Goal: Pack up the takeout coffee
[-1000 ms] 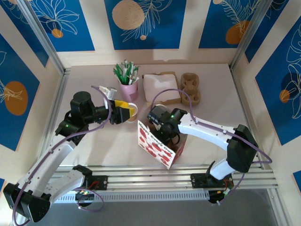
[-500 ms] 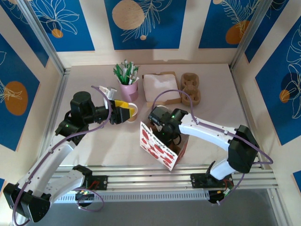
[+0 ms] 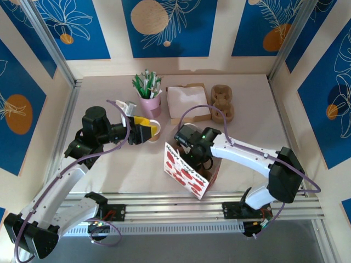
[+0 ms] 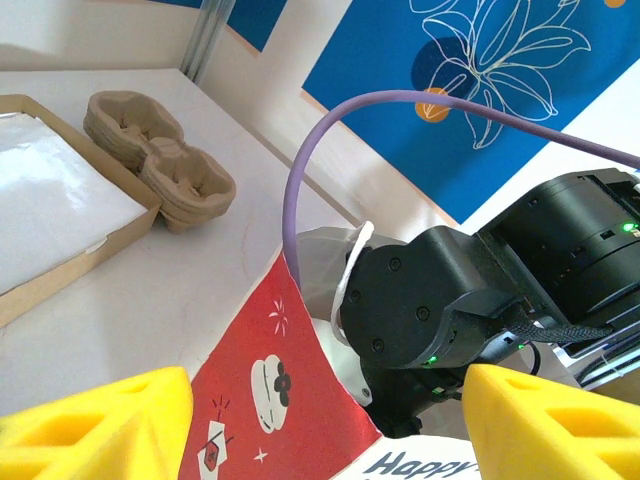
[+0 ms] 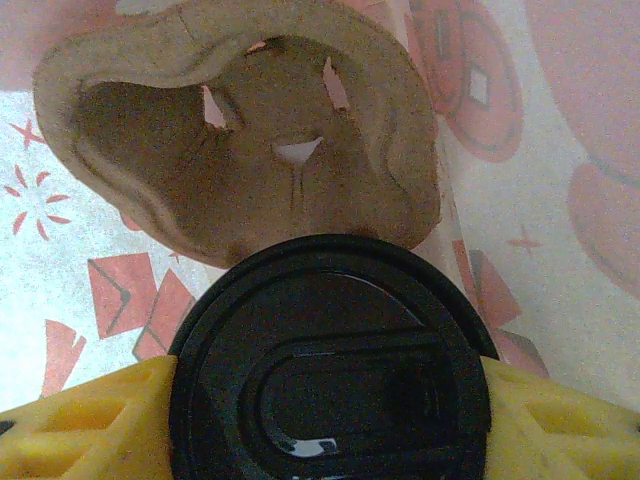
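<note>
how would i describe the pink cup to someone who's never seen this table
Look to the far side of the table, just left of the flat brown box of white paper. The pink cup stands there upright, the only container bristling with green-and-white sticks.

Black lid sliced by the bottom edge, whatever sits under it hidden, pulp carrier near rim covered, right gripper fingers running off both corners, gift bag print cut short.
</note>
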